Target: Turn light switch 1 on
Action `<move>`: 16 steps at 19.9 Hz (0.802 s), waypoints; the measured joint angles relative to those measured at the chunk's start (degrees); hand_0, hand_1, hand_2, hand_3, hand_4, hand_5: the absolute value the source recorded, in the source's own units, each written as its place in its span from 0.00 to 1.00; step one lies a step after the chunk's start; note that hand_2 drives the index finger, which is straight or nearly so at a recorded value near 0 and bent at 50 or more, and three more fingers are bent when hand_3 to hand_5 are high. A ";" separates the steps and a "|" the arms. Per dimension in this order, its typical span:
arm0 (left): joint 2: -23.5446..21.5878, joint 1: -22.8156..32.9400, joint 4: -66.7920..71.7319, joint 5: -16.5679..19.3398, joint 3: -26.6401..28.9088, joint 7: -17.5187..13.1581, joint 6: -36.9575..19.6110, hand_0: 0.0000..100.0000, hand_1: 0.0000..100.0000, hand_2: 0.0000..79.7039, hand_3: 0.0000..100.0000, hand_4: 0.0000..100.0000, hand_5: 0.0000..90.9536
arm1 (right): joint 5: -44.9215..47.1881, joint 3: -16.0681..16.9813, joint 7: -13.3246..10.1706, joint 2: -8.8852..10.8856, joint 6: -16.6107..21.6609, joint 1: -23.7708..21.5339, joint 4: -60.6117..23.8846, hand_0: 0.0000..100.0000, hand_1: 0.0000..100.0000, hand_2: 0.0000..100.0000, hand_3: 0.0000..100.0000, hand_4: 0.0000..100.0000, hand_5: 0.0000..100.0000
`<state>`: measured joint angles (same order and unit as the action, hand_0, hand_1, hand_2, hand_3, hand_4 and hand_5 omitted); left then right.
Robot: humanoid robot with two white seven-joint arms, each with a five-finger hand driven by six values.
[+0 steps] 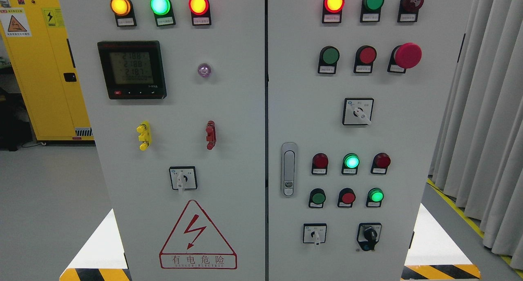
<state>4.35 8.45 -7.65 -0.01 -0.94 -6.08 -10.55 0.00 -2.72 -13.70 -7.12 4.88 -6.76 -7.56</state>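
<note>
A grey electrical cabinet (229,117) with two doors fills the head view. On the right door, a top row holds a lit red lamp (334,2), an unlit green lamp (373,1) and a dark red buzzer (411,1). Below sit a green button (329,56), a red button (366,55) and a red mushroom stop (406,55). Lower down are a lit green lamp (351,161), a lit green button (375,195), and rotary switches (358,111), (314,233), (369,234). I cannot tell which control is switch 1. Neither of my hands shows.
The left door carries three lit lamps (159,4), a digital meter (131,69), yellow (144,135) and red (210,134) terminals, a rotary switch (182,178) and a danger sign (197,236). A yellow cabinet (45,68) stands at back left, grey curtains (486,109) at right.
</note>
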 measured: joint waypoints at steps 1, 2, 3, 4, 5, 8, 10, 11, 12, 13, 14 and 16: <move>-0.02 -0.05 0.00 0.00 -0.16 0.27 0.08 0.13 0.16 0.00 0.00 0.00 0.00 | 0.00 0.00 0.00 0.00 0.00 0.00 0.00 0.00 0.50 0.04 0.00 0.00 0.00; -0.05 -0.12 -0.01 0.00 -0.34 0.61 0.08 0.13 0.16 0.00 0.00 0.00 0.00 | 0.00 0.00 0.00 0.00 0.00 0.00 0.00 0.00 0.50 0.04 0.00 0.00 0.00; -0.07 -0.14 0.00 0.00 -0.50 0.85 0.08 0.13 0.16 0.00 0.00 0.00 0.00 | 0.00 0.00 0.00 0.00 0.00 0.00 0.00 0.00 0.50 0.04 0.00 0.00 0.00; -0.09 -0.18 0.00 0.01 -0.64 1.00 0.09 0.13 0.16 0.00 0.00 0.00 0.00 | 0.00 0.00 0.00 0.00 0.00 0.00 0.00 0.00 0.50 0.04 0.00 0.00 0.00; -0.10 -0.22 0.00 -0.16 -0.77 1.06 0.09 0.13 0.16 0.00 0.00 0.00 0.00 | 0.00 0.00 0.00 0.00 0.00 0.00 0.00 0.00 0.50 0.04 0.00 0.00 0.00; -0.12 -0.29 -0.01 -1.02 -1.08 1.22 0.10 0.13 0.16 0.00 0.00 0.00 0.00 | 0.00 0.00 0.00 0.00 0.00 0.00 0.00 0.00 0.50 0.04 0.00 0.00 0.00; -0.12 -0.31 -0.02 -1.39 -1.22 1.35 0.11 0.13 0.16 0.00 0.00 0.00 0.00 | 0.00 0.00 0.00 0.00 0.00 0.00 0.00 0.00 0.50 0.04 0.00 0.00 0.00; -0.12 -0.32 -0.02 -1.53 -1.28 1.37 0.10 0.13 0.16 0.00 0.00 0.00 0.00 | 0.00 0.00 0.00 0.00 0.00 0.00 0.00 0.00 0.50 0.04 0.00 0.00 0.00; -0.12 -0.32 -0.06 -1.66 -1.32 1.51 0.11 0.13 0.16 0.00 0.00 0.00 0.00 | 0.00 0.00 0.00 0.00 0.00 0.00 0.00 0.00 0.50 0.04 0.00 0.00 0.00; -0.14 -0.33 -0.12 -1.75 -1.37 1.94 0.17 0.13 0.16 0.00 0.00 0.00 0.00 | 0.00 0.00 0.00 0.00 0.00 0.00 0.00 0.00 0.50 0.04 0.00 0.00 0.00; -0.19 -0.34 -0.22 -1.82 -1.40 2.84 0.33 0.13 0.17 0.00 0.00 0.00 0.00 | 0.00 0.00 0.00 0.00 0.00 0.00 0.00 0.00 0.50 0.04 0.00 0.00 0.00; -0.31 -0.39 -0.87 -1.93 -1.46 4.94 0.26 0.12 0.18 0.00 0.00 0.00 0.00 | 0.00 0.00 0.00 0.00 0.00 0.00 0.00 0.00 0.50 0.04 0.00 0.00 0.00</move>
<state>4.04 8.06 -8.52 -1.94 -2.41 -1.14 -10.29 0.00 -2.72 -13.70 -7.12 4.88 -6.76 -7.56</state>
